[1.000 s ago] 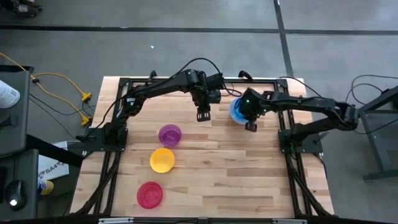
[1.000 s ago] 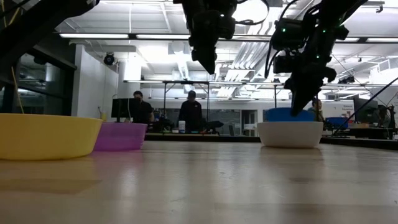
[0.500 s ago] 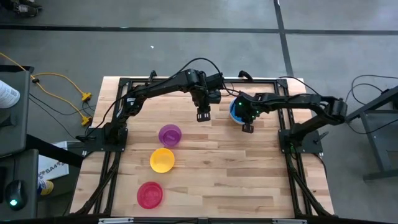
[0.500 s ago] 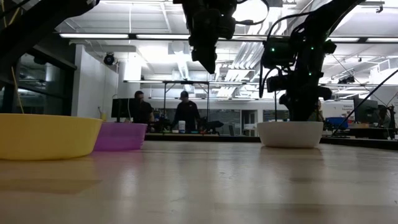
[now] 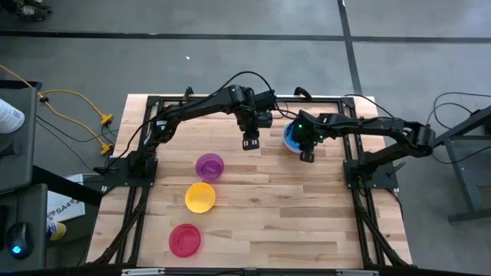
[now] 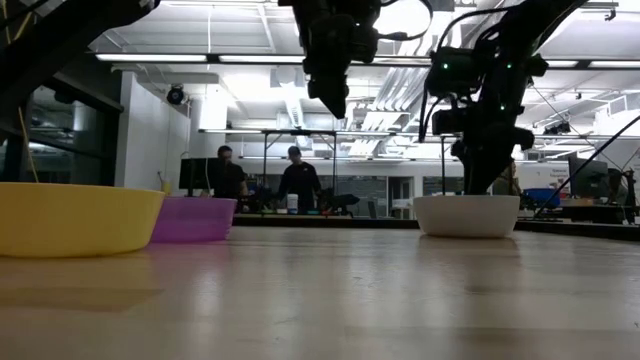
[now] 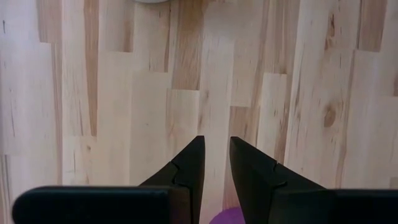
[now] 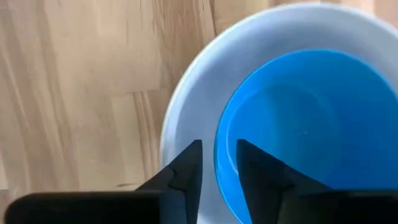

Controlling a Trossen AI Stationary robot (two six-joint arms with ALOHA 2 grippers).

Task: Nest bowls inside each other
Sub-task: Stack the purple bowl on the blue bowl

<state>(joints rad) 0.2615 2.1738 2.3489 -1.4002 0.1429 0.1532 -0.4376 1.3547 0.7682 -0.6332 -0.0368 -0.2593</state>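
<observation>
A blue bowl (image 8: 311, 130) sits inside a white bowl (image 8: 186, 106) at the table's far right (image 5: 291, 136). In the low view only the white bowl (image 6: 466, 214) shows. My right gripper (image 8: 219, 149) reaches down into it, open, one finger on each side of the blue bowl's rim. My left gripper (image 5: 251, 143) hangs open above bare table (image 7: 216, 146), left of the white bowl. The purple bowl (image 5: 209, 165), yellow bowl (image 5: 200, 196) and red bowl (image 5: 185, 239) stand apart on their bases at the table's left. My right gripper comes from above, pointing steeply down, with the blue bowl's near rim (image 8: 217, 134) in the gap between its fingers. One finger is over the white bowl's inner wall and one over the blue bowl's hollow. Whether either finger touches the rim I cannot tell.
A black frame (image 5: 153, 103) runs round the wooden table's edges. Bare wood lies across the near right (image 5: 307, 222). In the low view the yellow bowl (image 6: 75, 218) and purple bowl (image 6: 193, 218) stand at left, with people (image 6: 292, 182) far behind in the room.
The blue bowl, which stood up above the white bowl's rim in my right gripper, has sunk into the white bowl and no longer shows in the low view. My right gripper has gone down a little with it, its fingertips now below the white rim.
</observation>
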